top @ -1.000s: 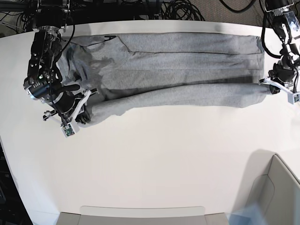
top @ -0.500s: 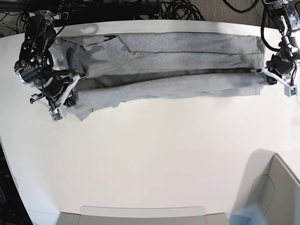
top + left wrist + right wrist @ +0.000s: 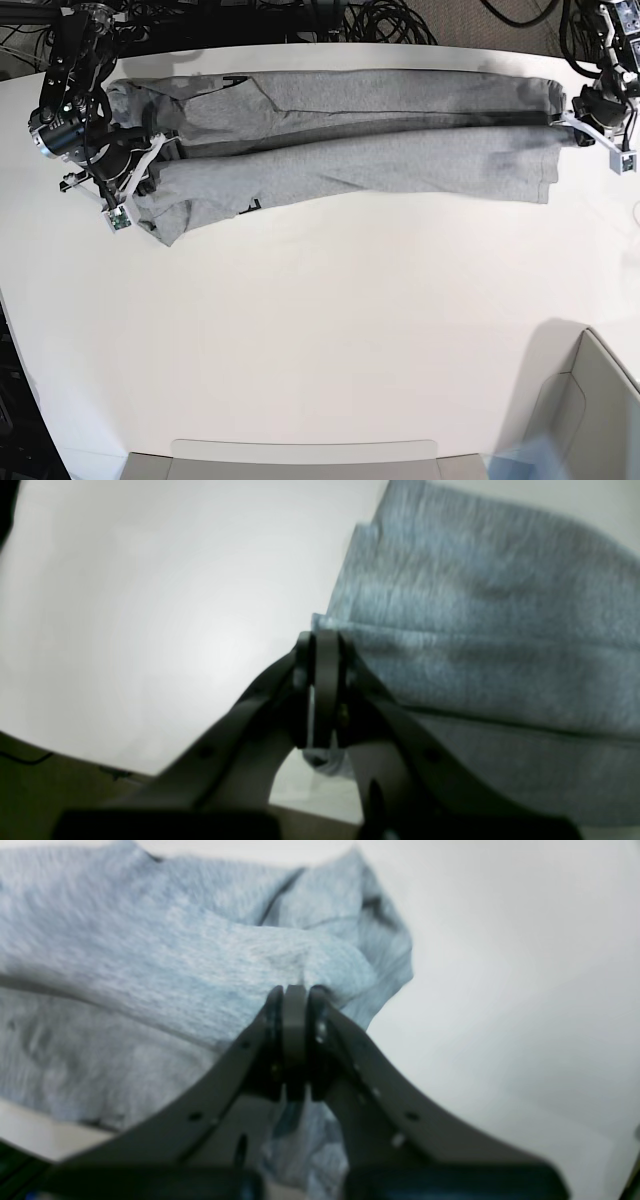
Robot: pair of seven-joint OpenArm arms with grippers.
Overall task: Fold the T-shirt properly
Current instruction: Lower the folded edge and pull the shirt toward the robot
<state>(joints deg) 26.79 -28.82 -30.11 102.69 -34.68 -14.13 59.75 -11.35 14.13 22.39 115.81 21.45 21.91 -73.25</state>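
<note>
Lengthwise fold underway: large heather-grey cotton T-shirt (image 3: 340,135) stretched along white table's (image 3: 330,340) far edge, left gripper (image 3: 320,645) & right gripper (image 3: 295,1000) each pinching an end. Next, prob.: lay folded layer flat w/ edges aligned.

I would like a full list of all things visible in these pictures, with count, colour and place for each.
T-shirt: one, heather grey, stretched in a long band across the far part of the table, held at both ends.
Table: one, white, fills most of the base view.
Cables: several, black, behind the table's far edge.
Bin: one, grey, near corner, partly in view.
Left gripper: one, black, jaws shut on the T-shirt's end.
Right gripper: one, black, jaws shut on the other end.
</note>
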